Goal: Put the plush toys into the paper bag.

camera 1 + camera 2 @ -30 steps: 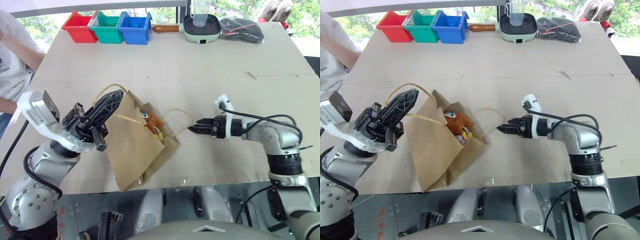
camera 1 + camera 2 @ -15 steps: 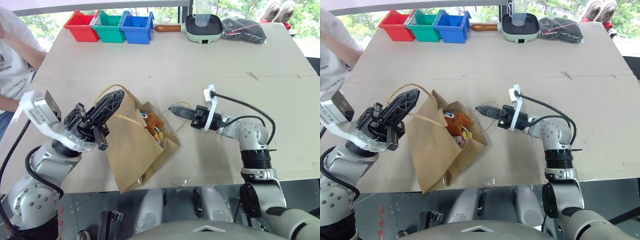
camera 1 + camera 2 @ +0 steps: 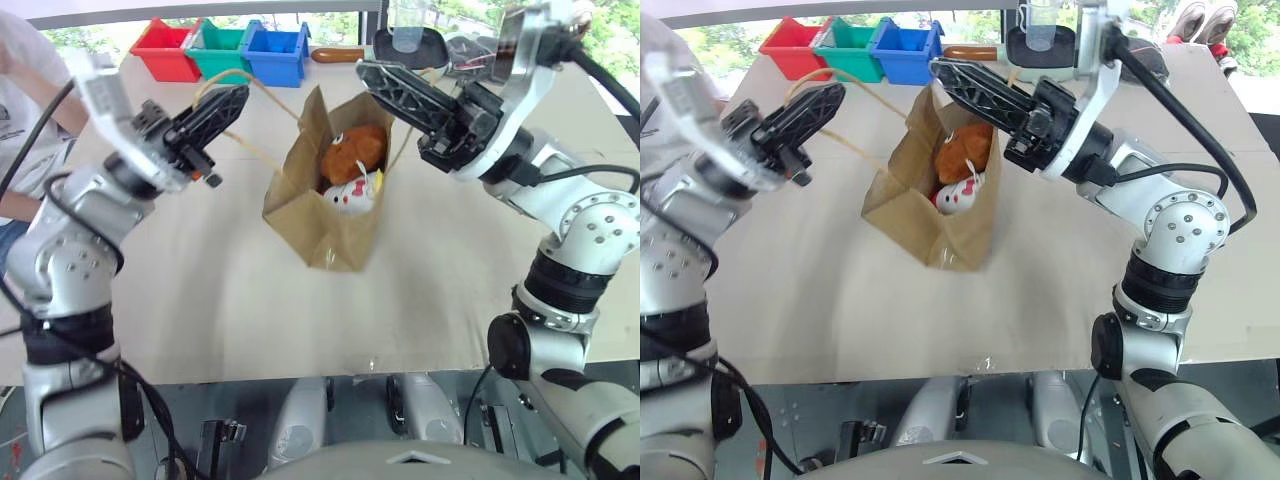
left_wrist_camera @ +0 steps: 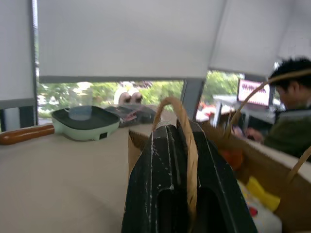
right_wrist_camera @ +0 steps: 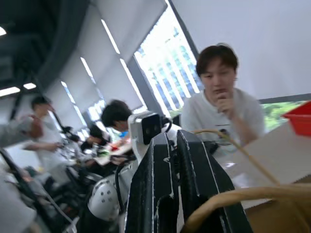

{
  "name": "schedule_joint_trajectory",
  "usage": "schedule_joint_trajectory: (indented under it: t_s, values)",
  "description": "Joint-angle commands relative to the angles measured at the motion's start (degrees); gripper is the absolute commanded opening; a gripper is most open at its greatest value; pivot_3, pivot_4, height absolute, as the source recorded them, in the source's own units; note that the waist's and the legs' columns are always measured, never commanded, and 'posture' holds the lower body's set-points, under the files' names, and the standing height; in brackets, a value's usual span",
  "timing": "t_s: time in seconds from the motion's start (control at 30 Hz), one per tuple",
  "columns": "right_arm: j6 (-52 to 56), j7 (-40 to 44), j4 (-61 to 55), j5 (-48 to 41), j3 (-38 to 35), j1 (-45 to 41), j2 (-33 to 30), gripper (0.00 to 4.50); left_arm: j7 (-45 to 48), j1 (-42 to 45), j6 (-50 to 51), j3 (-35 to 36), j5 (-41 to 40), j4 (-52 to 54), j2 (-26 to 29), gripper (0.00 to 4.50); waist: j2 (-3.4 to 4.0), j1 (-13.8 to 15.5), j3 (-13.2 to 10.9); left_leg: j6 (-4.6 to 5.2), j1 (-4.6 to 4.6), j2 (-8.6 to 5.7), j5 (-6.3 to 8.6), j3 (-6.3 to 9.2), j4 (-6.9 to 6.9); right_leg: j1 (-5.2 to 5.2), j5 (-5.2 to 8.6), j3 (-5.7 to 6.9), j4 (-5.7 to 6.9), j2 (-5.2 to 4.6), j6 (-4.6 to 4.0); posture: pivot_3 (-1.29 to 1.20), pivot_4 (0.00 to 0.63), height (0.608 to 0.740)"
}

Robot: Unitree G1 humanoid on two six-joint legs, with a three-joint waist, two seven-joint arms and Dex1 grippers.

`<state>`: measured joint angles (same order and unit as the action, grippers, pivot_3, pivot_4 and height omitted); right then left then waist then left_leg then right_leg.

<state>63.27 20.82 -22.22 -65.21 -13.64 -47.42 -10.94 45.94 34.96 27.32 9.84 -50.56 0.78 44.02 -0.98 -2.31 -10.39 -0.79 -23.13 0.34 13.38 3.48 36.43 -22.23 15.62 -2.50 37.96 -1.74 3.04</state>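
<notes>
Since a second ago I've brought both arms up and the paper bag (image 3: 325,215) has come up with them: it was slumped on its side on the table (image 3: 200,290), and now it hangs upright with its mouth open between my two tools. The right tool (image 3: 375,78), which stood open just beside the near cord a second ago, has now snapped shut on that handle (image 5: 228,199); the cord crosses right in front of its fingers in the right wrist view. The left tool (image 3: 232,103) is clamped on the other handle (image 4: 187,141), whose loop lies over its fingers in the left wrist view. Both plush toys sit inside, below and between the tools: the brown one (image 3: 352,152) uppermost, the white one (image 3: 347,197) under it, nearer the bag's bottom. I'd judge the loading finished; what this lift tells me is that the toys stay put with the bag hanging. My worry is the two cords pulling the mouth unevenly, so any set-down calls for level tools. A person (image 3: 30,95) sits beyond the left tool.
</notes>
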Motion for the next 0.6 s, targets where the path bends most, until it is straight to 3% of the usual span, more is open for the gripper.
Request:
schedule_joint_trajectory:
  t_s: [0.03,0.1,0.2,0.27,0.4,0.47,0.6]
  values:
    - [-1.68,-2.41,-1.73,7.25,5.54,2.97,-3.52,0.03,10.93,6.44,-7.23,-8.41,11.71,-11.31,-1.67,0.0,0.0,-0.02,0.0,0.0,0.0,0.0,0.0,0.0,0.0,0.0,0.0,0.0,0.0,0.0,0.0,0.0,0.15,0.74]
    - [-4.18,-1.59,-0.65,12.23,8.21,4.34,-6.65,0.56,16.29,10.06,-11.35,-10.39,14.99,-18.31,-4.45,0.0,-0.01,-0.1,0.0,0.0,-0.08,0.01,0.0,-0.03,0.0,-0.1,0.0,-0.02,0.01,0.01,0.0,0.0,0.15,0.74]
    - [-5.35,0.25,-1.13,14.86,9.48,5.53,-10.31,1.81,22.77,12.5,-13.14,-11.39,17.23,-24.21,-6.56,0.92,-0.01,-0.28,0.0,-0.01,-0.81,0.03,-0.03,-0.06,0.23,-0.87,-0.03,-0.05,0.27,0.03,0.0,0.0,0.15,0.74]
    - [-5.24,1.21,-2.02,15.36,9.52,5.75,-12.59,2.93,24.95,13.46,-12.99,-10.78,17.74,-26.06,-7.19,1.87,-0.01,-0.36,0.01,-0.01,-0.89,0.04,-0.02,-0.13,0.31,-1.05,-0.02,-0.09,0.43,-0.01,0.0,0.0,0.15,0.74]
    - [1.17,8.59,-9.19,5.1,3.21,9.64,-24.05,4.5,25.54,12.63,-8.37,-5.45,13.94,-24.02,-6.15,3.59,-0.01,-0.03,0.0,0.01,-1.32,0.06,-0.02,0.01,0.45,-1.35,-0.02,0.06,0.54,-0.04,0.01,0.0,0.15,0.74]
    - [2.15,10.07,-11.26,1.42,0.74,12.14,-28.16,4.5,25.77,10.06,-4.25,-3.04,11.6,-20.17,-4.63,4.46,-0.03,-0.15,0.02,0.02,-1.59,0.09,-0.01,0.14,0.67,-1.4,-0.02,0.21,0.49,-0.07,0.01,0.0,0.15,0.74]
    - [2.21,9.03,-11.7,-3.34,-3.05,14.71,-32.0,4.5,24.07,2.8,5.06,2.45,5.27,-11.29,-2.15,4.46,-0.03,-0.26,0.02,0.04,-1.44,0.14,0.01,0.13,0.77,-1.36,-0.02,-0.01,0.59,-0.16,0.02,0.0,0.15,0.74]
